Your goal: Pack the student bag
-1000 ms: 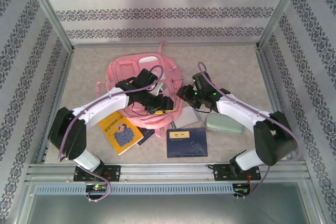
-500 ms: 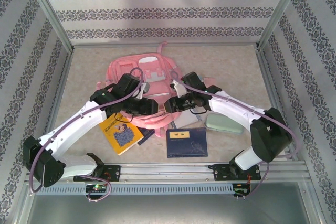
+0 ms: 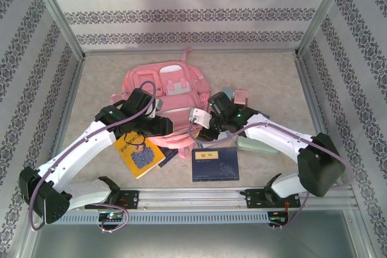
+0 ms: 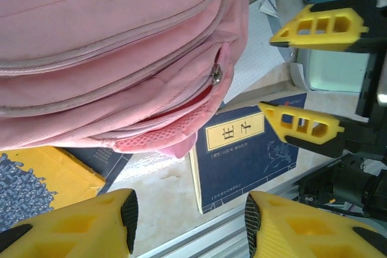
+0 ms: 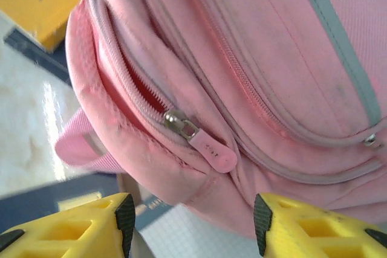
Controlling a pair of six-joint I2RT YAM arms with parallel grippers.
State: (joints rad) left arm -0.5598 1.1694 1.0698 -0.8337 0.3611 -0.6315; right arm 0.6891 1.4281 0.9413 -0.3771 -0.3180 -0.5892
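Toward the far edge of the beige table [image 3: 266,83]: large soft pink fabric backpack [image 3: 166,89], lying flat. Left gripper [image 4: 190,222] and right gripper [image 5: 193,219] both at its near end, fingers spread, gripping nothing. Pink pocket zip pull [image 5: 202,140] just off the right gripper. Navy rectangular book [image 3: 215,164] and yellow paperback [image 3: 138,153] near the front edge.
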